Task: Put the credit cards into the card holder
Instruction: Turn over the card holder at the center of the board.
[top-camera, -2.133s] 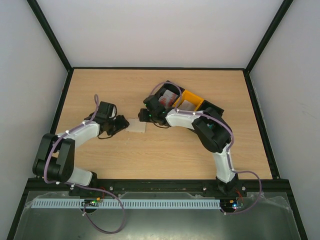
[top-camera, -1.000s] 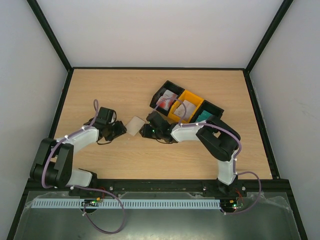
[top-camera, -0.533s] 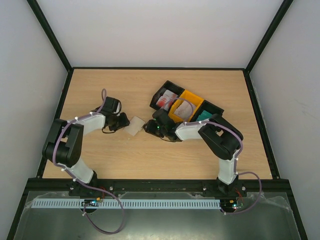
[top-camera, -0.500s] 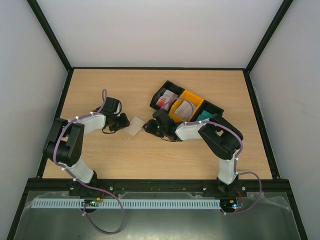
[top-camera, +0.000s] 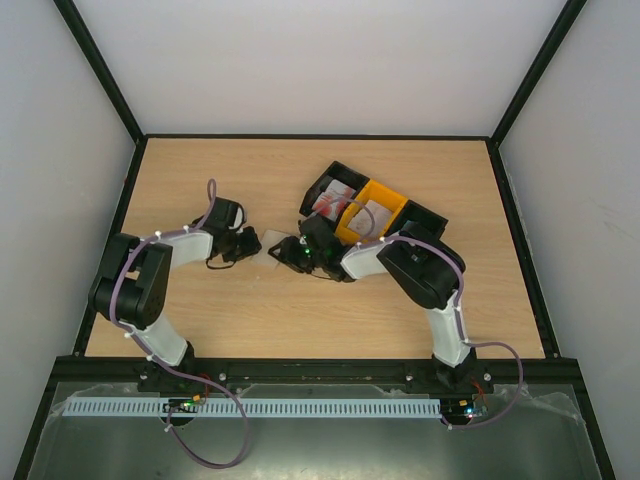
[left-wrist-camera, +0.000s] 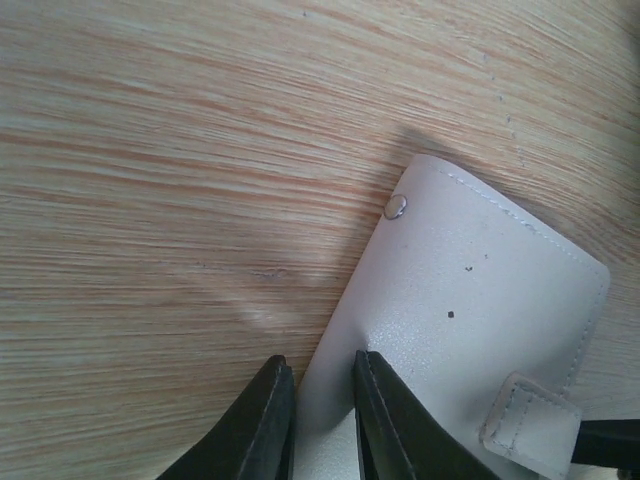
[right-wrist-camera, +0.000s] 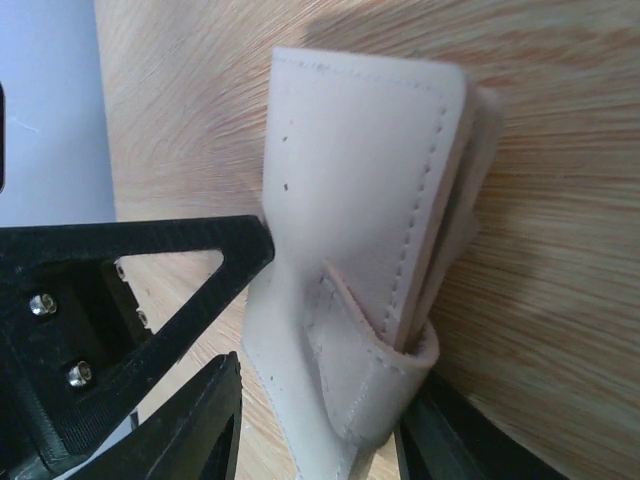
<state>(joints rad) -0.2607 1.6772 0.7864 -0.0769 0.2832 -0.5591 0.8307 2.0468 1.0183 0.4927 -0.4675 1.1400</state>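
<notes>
With the credit cards (top-camera: 329, 203) unloaded in the bins (top-camera: 388, 191) right of centre, the folded card holder (top-camera: 269, 251) sits mid-table, left gripper (left-wrist-camera: 318, 362) and right gripper (right-wrist-camera: 320, 400) each pinching an end.

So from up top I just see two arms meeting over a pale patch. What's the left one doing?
Observer: Its wrist camera shows the left end effector pinching one edge of the card holder.
Operator: And the right one?
Observer: The holder stands between the fingers of the right end effector; whether they squeeze it, I cannot tell.
Operator: Is it open?
Observer: Folded, its strap wrapped round one end.
</notes>
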